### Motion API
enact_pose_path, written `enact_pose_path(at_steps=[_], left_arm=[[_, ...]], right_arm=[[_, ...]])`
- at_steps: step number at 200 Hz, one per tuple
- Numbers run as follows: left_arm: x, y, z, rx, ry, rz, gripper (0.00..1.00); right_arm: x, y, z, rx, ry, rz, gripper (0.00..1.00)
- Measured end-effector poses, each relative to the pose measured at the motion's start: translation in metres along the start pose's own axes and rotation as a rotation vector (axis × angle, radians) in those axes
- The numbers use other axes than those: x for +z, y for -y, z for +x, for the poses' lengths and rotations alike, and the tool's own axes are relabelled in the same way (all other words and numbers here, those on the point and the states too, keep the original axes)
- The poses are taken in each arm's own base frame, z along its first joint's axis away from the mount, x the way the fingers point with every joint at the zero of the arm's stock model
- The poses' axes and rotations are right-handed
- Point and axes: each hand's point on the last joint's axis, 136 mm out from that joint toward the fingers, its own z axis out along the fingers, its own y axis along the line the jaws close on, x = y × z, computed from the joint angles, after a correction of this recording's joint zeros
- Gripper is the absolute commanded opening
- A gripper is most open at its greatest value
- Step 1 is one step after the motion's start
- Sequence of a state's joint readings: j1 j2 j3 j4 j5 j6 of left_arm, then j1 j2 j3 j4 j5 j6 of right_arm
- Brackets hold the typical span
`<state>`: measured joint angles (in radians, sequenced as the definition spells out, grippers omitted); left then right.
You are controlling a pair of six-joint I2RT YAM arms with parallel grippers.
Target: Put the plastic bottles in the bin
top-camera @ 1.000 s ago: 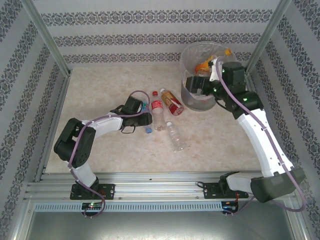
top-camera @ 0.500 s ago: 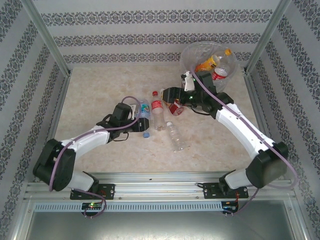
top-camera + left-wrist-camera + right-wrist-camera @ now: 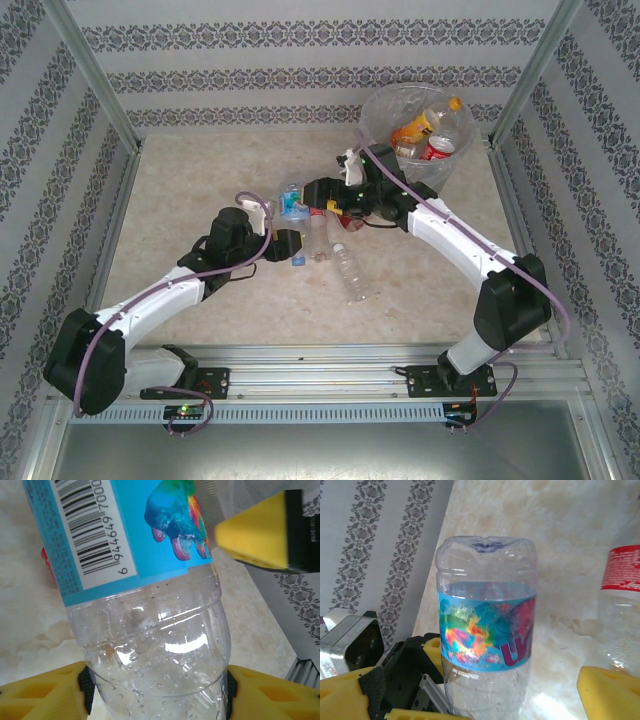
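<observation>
One empty blue-label bottle, clamped in the left gripper, right gripper gaping around it: light, likely crushable, best taken gently at the label.

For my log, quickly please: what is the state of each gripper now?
Left gripper: part open, holding the blue-label bottle.
Right gripper: open, jaws wide apart, gripping nothing.

Left arm, right arm: white links, black joints, purple cables; left tool yellow-padded.
</observation>
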<state>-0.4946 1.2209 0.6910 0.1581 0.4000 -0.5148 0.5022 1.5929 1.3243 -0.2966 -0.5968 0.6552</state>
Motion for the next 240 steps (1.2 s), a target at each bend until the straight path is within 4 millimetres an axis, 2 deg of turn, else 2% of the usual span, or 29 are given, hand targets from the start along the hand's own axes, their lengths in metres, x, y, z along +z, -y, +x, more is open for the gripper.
enact_pose_path(at_steps=[84,100,113,123,132,148,163,176,195,222,240], left_arm=[[0.003,0.034,0.005,0.048,0.000,0.089,0.67],[0.004,0.039,0.003,0.056,0.004,0.099,0.67],[0.003,0.044,0.000,0.063,0.011,0.108,0.68],[0.003,0.046,-0.002,0.066,0.018,0.109,0.69],[0.003,0.047,-0.004,0.067,0.023,0.107,0.75],[0.003,0.048,-0.005,0.068,0.026,0.109,0.99],[0.003,0.050,-0.007,0.065,0.032,0.112,1.00],[0.002,0.053,-0.010,0.067,0.037,0.118,1.00],[-0.003,0.058,-0.016,0.071,0.053,0.124,1.00],[-0.009,0.062,-0.026,0.071,0.069,0.109,1.00],[-0.009,0.058,-0.026,0.063,0.057,0.082,1.00]], right_arm=[[0.024,-0.004,0.003,0.012,-0.046,-0.045,0.98],[0.025,-0.003,0.004,0.014,-0.049,-0.045,0.89],[0.026,-0.003,0.004,0.012,-0.050,-0.044,0.74],[0.026,-0.003,0.003,0.015,-0.048,-0.041,0.69],[0.025,-0.003,0.002,0.008,-0.044,-0.041,0.67],[0.024,-0.003,0.000,0.006,-0.037,-0.037,0.64],[0.019,-0.001,-0.002,0.006,-0.030,-0.030,0.63],[0.009,-0.001,-0.008,0.000,-0.011,-0.026,0.63],[-0.020,0.000,-0.029,-0.010,0.056,-0.013,0.63],[-0.085,-0.007,-0.083,-0.049,0.236,0.004,0.63],[-0.133,-0.016,-0.120,-0.087,0.369,0.019,0.63]])
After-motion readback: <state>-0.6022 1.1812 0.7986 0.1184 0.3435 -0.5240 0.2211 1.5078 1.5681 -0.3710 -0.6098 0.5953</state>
